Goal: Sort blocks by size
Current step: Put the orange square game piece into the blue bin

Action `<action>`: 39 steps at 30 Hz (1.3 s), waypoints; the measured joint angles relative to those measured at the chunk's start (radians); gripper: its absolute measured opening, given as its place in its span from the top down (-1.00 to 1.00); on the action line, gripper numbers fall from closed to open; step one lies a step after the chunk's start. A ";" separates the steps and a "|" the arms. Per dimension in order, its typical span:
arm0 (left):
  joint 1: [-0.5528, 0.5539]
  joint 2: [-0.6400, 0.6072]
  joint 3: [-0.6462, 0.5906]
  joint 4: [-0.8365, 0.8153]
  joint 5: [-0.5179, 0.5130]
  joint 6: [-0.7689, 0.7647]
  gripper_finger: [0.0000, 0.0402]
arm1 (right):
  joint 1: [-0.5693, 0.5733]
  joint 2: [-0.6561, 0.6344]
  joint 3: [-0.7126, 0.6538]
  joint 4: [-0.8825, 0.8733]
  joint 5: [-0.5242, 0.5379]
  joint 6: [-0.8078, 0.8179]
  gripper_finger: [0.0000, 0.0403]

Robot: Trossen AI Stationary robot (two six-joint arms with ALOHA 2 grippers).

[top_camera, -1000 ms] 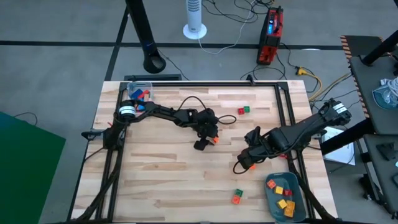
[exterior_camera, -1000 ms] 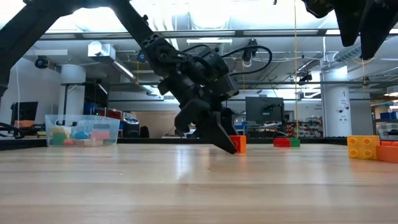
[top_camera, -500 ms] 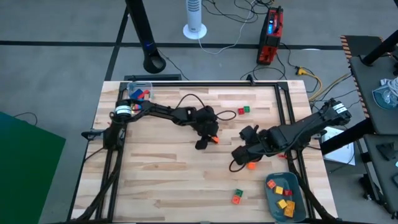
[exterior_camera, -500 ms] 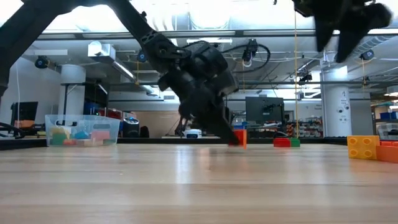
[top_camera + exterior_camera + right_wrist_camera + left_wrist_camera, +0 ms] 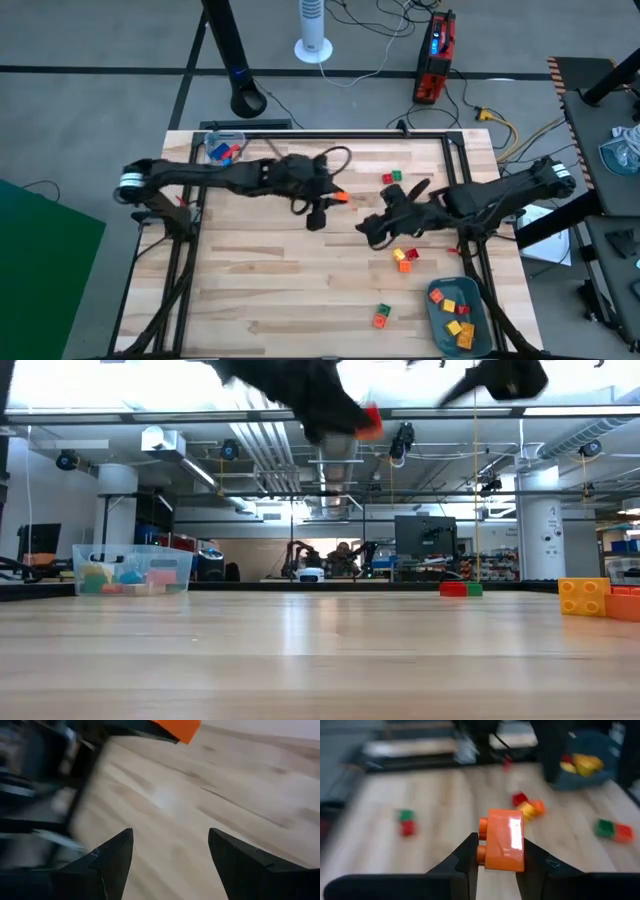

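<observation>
A small orange block hangs high above the table in my left gripper, which is shut on it; the low view shows the orange block near the picture's top. My right gripper hovers open just right of it, nothing between its fingers. On the table lie a group of three blocks, orange, yellow and dark red, a red-and-green pair and a green-and-red pair. My left gripper pinches the orange block by two opposite sides between its two fingers. The fingers reach it from the table's left. The block is lifted clear of the table, its studs turned sideways.
A clear plastic box with blocks stands at the far left corner. A grey-blue tray with several blocks sits at the near right. Bare wood lies along the near left. The two grippers are close together at mid-table.
My left gripper has shut on the orange block where it lay on the table, then lifted it high and carried it a little toward the far edge. My right gripper has risen and moved toward the far left, away from the orange, yellow and dark red group, which stays on the table.
</observation>
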 joint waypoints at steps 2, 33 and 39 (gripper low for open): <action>-0.044 -0.063 0.000 -0.017 -0.115 -0.015 0.61 | -0.008 -0.031 0.000 0.071 0.001 0.001 -0.25; -0.338 0.029 0.176 -0.069 -0.613 -0.110 0.60 | -0.078 -0.008 0.003 0.314 -0.090 -0.184 -0.46; -0.338 0.064 0.234 -0.073 -0.609 -0.071 0.60 | -0.080 -0.009 0.003 0.320 -0.086 -0.192 -0.36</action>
